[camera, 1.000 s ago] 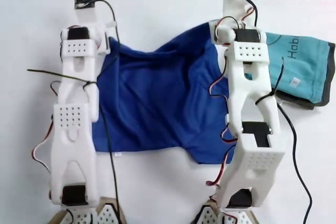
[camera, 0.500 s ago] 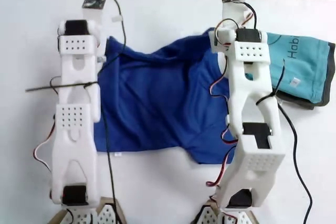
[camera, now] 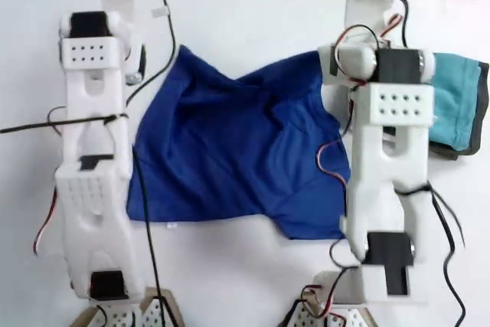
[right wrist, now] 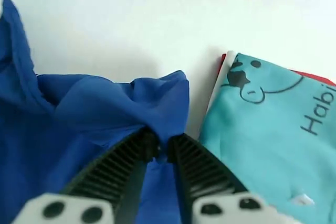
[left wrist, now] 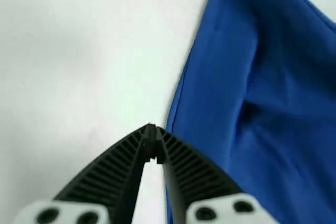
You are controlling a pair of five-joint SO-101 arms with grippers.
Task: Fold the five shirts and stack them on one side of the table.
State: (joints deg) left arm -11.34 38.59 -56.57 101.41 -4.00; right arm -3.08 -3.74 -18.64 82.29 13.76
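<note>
The high camera looks down at a slant on the white table (camera: 245,5) from well above and takes in the whole blue shirt (camera: 230,151). The left wrist camera sits close behind the left gripper (left wrist: 153,136) and faces one edge of the blue shirt. The right wrist camera, equally near behind the right gripper (right wrist: 158,149), faces a bunched corner of it and the teal shirt (right wrist: 262,129) just beside. All three views share the blue shirt.

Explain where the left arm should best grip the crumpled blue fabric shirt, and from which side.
Probably the outer edge of the blue fabric shirt beside the left gripper, coming in from the white table side: that edge lies exposed there, right by the shut fingers, while the right gripper pinches a corner on the other side.
</note>
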